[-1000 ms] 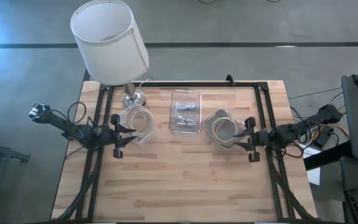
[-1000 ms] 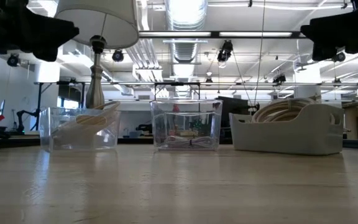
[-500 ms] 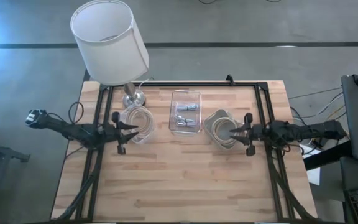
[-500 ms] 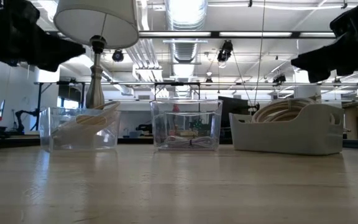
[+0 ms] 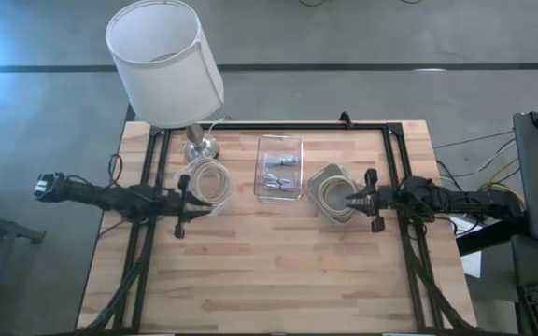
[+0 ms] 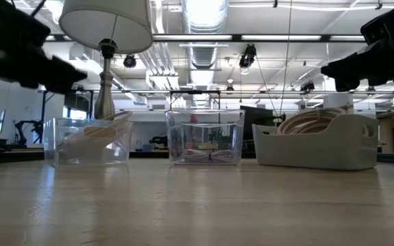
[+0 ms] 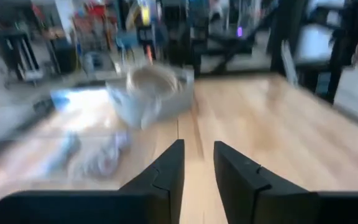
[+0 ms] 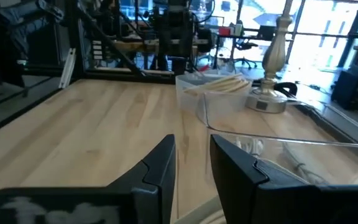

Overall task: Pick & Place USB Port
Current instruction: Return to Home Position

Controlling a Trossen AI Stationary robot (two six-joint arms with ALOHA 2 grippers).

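Note:
Small grey USB cable bundles lie in the clear middle bin (image 5: 279, 142), also seen in the low view (image 6: 206, 156). A clear bin (image 5: 205, 184) on the left holds a pale coiled cable. A grey bin (image 5: 332, 193) on the right holds another coil. My left gripper (image 5: 194, 199) hovers at the near-left edge of the left bin, open by a narrow gap (image 7: 197, 155). My right gripper (image 5: 356, 198) hovers at the right edge of the grey bin, also narrowly open (image 8: 191, 149). Neither holds anything.
A white-shaded lamp (image 5: 164, 61) stands on its metal base (image 5: 199, 146) at the far-left corner, behind the left bin. A black frame (image 5: 278, 125) runs along the table's far and side edges. Bare wood (image 5: 278, 271) fills the near half of the table.
My left gripper has moved down, closing on the left bin. My right gripper has moved down and toward the table's left, up to the grey bin. Both arms now stretch out flatter. The bins and their contents have not moved.

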